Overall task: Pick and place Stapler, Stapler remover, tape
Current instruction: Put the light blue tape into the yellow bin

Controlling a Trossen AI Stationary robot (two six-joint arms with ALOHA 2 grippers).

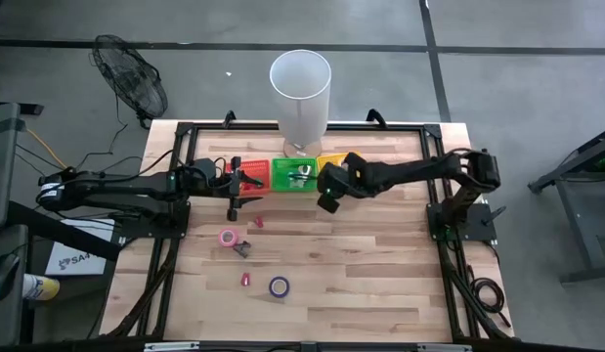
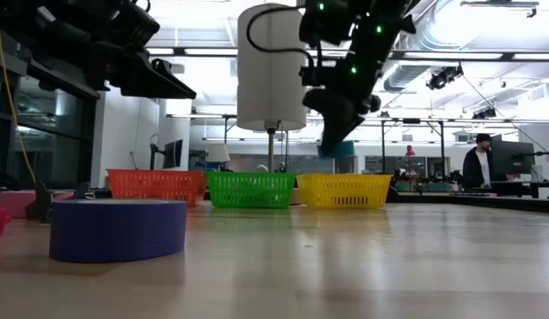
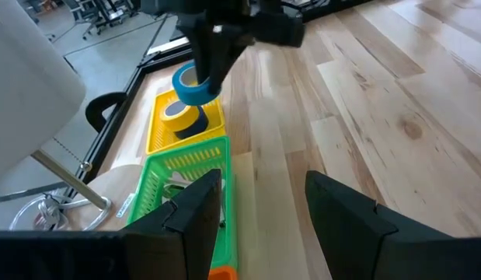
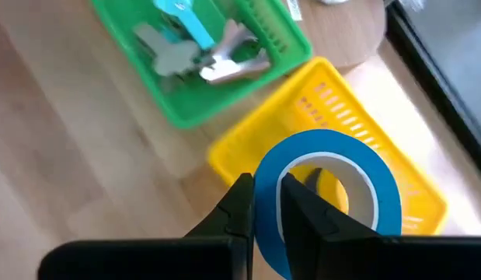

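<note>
My right gripper is shut on a blue tape roll and hangs over the yellow basket, which has another roll lying in it. In the left wrist view the blue roll hovers above that basket. My left gripper is open and holds nothing; it stands by the red basket and the green basket. A pink roll and a purple roll lie flat on the table. A small dark tool lies between them. My right gripper pinches the blue roll's wall, one finger inside the hollow centre and the other outside. The fingers come from above, pointing down. The roll is lifted clear and hangs below them over the yellow basket.
The green basket holds light-blue and grey small tools. A tall white cylinder stands just behind the baskets. Small red pieces lie on the wood. Black frame rails edge the table. A person stands far off in the room.
</note>
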